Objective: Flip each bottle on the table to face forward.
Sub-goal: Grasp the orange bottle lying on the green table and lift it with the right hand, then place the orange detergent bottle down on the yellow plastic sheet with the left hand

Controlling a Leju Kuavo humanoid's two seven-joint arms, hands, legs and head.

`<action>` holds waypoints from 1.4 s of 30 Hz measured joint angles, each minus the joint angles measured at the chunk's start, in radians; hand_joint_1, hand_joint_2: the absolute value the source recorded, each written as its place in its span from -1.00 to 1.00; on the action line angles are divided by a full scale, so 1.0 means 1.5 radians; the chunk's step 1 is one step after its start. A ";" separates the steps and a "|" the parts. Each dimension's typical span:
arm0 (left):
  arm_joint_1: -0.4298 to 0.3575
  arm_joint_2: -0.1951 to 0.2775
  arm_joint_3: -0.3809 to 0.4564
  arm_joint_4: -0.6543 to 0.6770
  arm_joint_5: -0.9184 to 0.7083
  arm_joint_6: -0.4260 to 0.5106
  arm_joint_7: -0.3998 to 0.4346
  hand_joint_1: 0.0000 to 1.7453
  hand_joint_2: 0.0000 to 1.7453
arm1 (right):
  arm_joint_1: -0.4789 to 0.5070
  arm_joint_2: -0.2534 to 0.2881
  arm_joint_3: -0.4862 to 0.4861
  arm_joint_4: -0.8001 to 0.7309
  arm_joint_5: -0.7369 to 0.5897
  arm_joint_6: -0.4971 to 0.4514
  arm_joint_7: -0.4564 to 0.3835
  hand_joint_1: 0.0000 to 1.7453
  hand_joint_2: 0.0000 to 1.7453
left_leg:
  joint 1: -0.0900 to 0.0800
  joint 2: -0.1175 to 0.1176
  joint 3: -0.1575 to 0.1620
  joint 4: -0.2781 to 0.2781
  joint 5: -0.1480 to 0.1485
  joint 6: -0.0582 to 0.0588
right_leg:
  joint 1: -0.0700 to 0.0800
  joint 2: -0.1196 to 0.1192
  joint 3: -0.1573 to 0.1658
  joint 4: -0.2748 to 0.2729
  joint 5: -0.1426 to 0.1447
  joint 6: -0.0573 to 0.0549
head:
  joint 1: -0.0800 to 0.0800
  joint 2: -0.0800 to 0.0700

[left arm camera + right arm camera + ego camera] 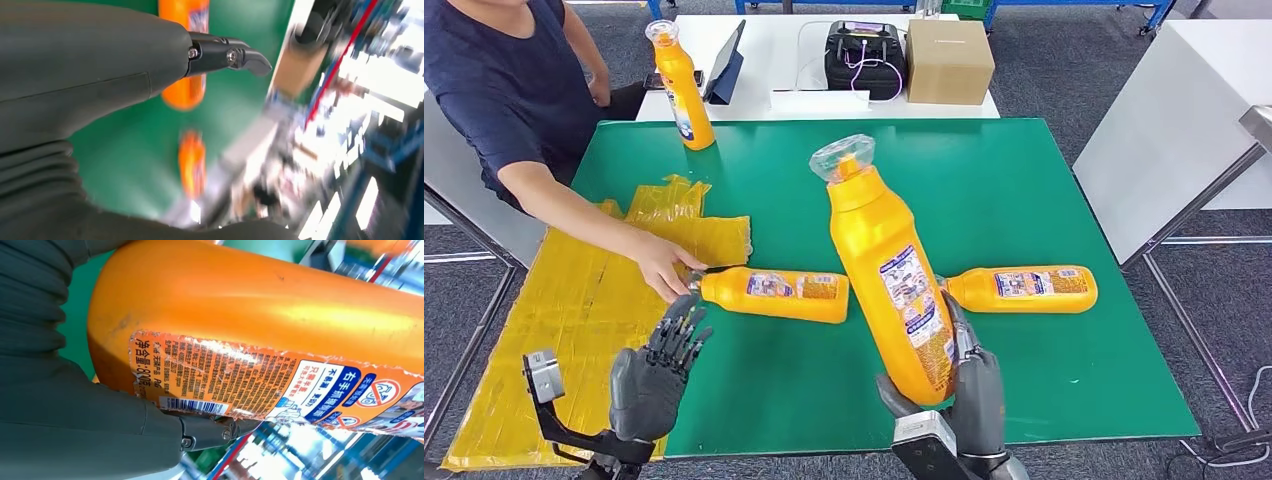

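Green table (1024,200) carries two orange bottles lying flat, one (774,295) at a person's hand (662,262), one (1021,288) to the right, and a third (680,85) upright far left. The right hand (969,390) grips a fourth bottle (889,270) lifted, back label showing; the left hand (656,370) hovers empty, fingers spread.

lab/workshop — green-topped table (1024,200) | white benches (1164,130) — cardboard box (949,60)

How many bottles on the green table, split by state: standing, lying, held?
Standing: 1, orange bottle at the far left corner.
Lying: 2, left bottle, right bottle.
Held: 1, lifted bottle in the right hand.
Total: 4.
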 joint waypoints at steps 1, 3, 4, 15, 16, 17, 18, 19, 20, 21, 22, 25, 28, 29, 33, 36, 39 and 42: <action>0.003 0.010 -0.014 0.004 0.030 -0.010 -0.002 -1.00 1.00 | -0.005 0.004 0.003 0.002 -0.002 0.019 -0.008 1.00 1.00 | 0.000 0.000 0.000 0.000 0.000 0.000 | 0.000 0.000 0.000 0.000 0.000 0.000 | 0.000 0.000; 0.006 0.027 -0.045 0.008 0.062 -0.015 -0.011 -1.00 1.00 | -0.016 0.014 0.009 0.009 -0.004 0.057 -0.016 1.00 1.00 | 0.000 0.000 0.000 0.000 0.000 0.000 | 0.000 0.000 0.000 0.000 0.000 0.000 | 0.000 0.000; 0.006 0.034 -0.060 0.009 0.068 -0.012 -0.015 -1.00 1.00 | -0.021 0.018 0.012 0.013 -0.004 0.069 -0.018 1.00 1.00 | 0.000 0.000 0.000 0.000 0.000 0.000 | 0.000 0.000 0.000 0.000 0.000 0.000 | 0.000 0.000; 0.005 0.075 -0.133 0.009 0.081 0.004 -0.026 -1.00 1.00 | -0.034 0.033 0.027 0.034 -0.007 0.096 -0.025 1.00 1.00 | 0.000 -0.001 -0.001 0.000 0.000 0.000 | 0.000 -0.001 0.000 0.000 0.000 0.000 | 0.000 0.000; 0.005 0.077 -0.137 0.009 0.084 0.004 -0.028 -1.00 1.00 | -0.035 0.032 0.029 0.035 -0.008 0.108 -0.025 1.00 1.00 | 0.000 -0.001 -0.001 0.000 0.000 0.000 | 0.000 -0.001 0.000 0.000 0.000 0.000 | 0.000 0.000; 0.003 0.079 -0.142 0.009 0.089 0.003 -0.031 -1.00 1.00 | -0.037 0.032 0.033 0.038 -0.008 0.120 -0.025 1.00 1.00 | 0.000 -0.001 -0.001 0.000 0.000 0.000 | 0.000 -0.001 0.000 0.000 0.000 0.000 | 0.000 0.000; 0.002 0.080 -0.148 0.009 0.093 0.003 -0.034 -1.00 1.00 | -0.039 0.032 0.038 0.042 -0.008 0.130 -0.024 1.00 1.00 | 0.000 -0.001 -0.001 0.000 0.000 0.000 | 0.000 -0.001 0.000 0.000 0.000 0.000 | 0.000 0.000; 0.000 0.081 -0.155 0.009 0.097 0.002 -0.036 -1.00 1.00 | -0.041 0.032 0.044 0.048 -0.007 0.140 -0.024 1.00 1.00 | 0.000 -0.001 -0.001 0.000 0.000 0.000 | 0.000 -0.001 0.000 0.000 0.000 0.000 | 0.000 0.000; -0.001 0.082 -0.161 0.009 0.099 0.002 -0.039 -1.00 1.00 | -0.044 0.032 0.050 0.055 -0.006 0.147 -0.024 1.00 1.00 | 0.000 -0.001 -0.001 0.000 0.000 0.000 | 0.000 -0.001 0.000 0.000 0.000 0.000 | 0.000 0.000; -0.003 0.083 -0.166 0.009 0.100 0.003 -0.042 -1.00 1.00 | -0.048 0.032 0.057 0.063 -0.004 0.153 -0.023 1.00 1.00 | 0.000 -0.001 -0.001 0.000 0.000 0.000 | 0.000 -0.001 0.000 0.000 0.000 0.000 | 0.000 0.000; -0.006 0.083 -0.172 0.009 0.100 0.003 -0.044 -1.00 1.00 | -0.051 0.032 0.063 0.072 -0.002 0.159 -0.022 1.00 1.00 | 0.000 -0.001 -0.001 0.000 0.000 0.000 | 0.000 -0.001 0.000 0.000 0.000 0.000 | 0.000 0.000; -0.013 0.085 -0.187 0.008 0.100 0.003 -0.047 -1.00 1.00 | -0.064 0.032 0.084 0.099 0.005 0.180 -0.019 1.00 1.00 | 0.000 -0.001 -0.001 0.000 0.000 0.000 | 0.000 -0.001 0.000 0.000 0.000 0.000 | 0.000 0.000; -0.018 0.085 -0.197 0.008 0.104 0.006 -0.048 -1.00 1.00 | -0.082 0.036 0.106 0.130 0.014 0.210 -0.016 1.00 1.00 | 0.000 -0.001 -0.001 0.000 0.000 0.000 | 0.000 -0.001 -0.001 0.000 0.000 0.000 | 0.000 0.000; -0.019 0.084 -0.199 0.009 0.105 0.008 -0.048 -1.00 1.00 | -0.090 0.039 0.112 0.143 0.017 0.218 -0.016 1.00 1.00 | 0.000 0.000 -0.001 0.000 0.000 0.000 | 0.000 -0.001 -0.001 0.001 0.000 0.000 | 0.000 0.000; -0.025 0.081 -0.202 0.011 0.114 0.017 -0.050 -1.00 1.00 | -0.121 0.052 0.139 0.189 0.033 0.248 -0.019 1.00 1.00 | 0.000 0.000 -0.001 0.000 0.000 0.000 | 0.000 -0.001 -0.002 0.001 0.000 0.000 | 0.000 0.000; -0.031 0.081 -0.205 0.014 0.125 0.016 -0.048 -1.00 1.00 | -0.133 0.050 0.158 0.211 0.040 0.269 -0.026 1.00 1.00 | 0.000 -0.001 -0.001 0.000 0.000 0.000 | 0.000 -0.001 -0.002 0.001 0.000 0.000 | 0.000 0.000; -0.032 0.081 -0.204 0.017 0.132 0.014 -0.046 -1.00 1.00 | -0.140 0.050 0.167 0.224 0.041 0.271 -0.028 1.00 1.00 | 0.000 0.000 -0.001 0.000 0.000 0.000 | 0.000 -0.001 -0.002 0.001 0.000 0.000 | 0.000 0.000; -0.031 0.081 -0.204 0.019 0.138 0.012 -0.042 -1.00 1.00 | -0.145 0.050 0.176 0.232 0.045 0.274 -0.030 1.00 1.00 | 0.000 0.000 -0.002 0.000 0.000 0.000 | 0.000 -0.001 -0.002 0.001 0.000 0.000 | 0.000 0.000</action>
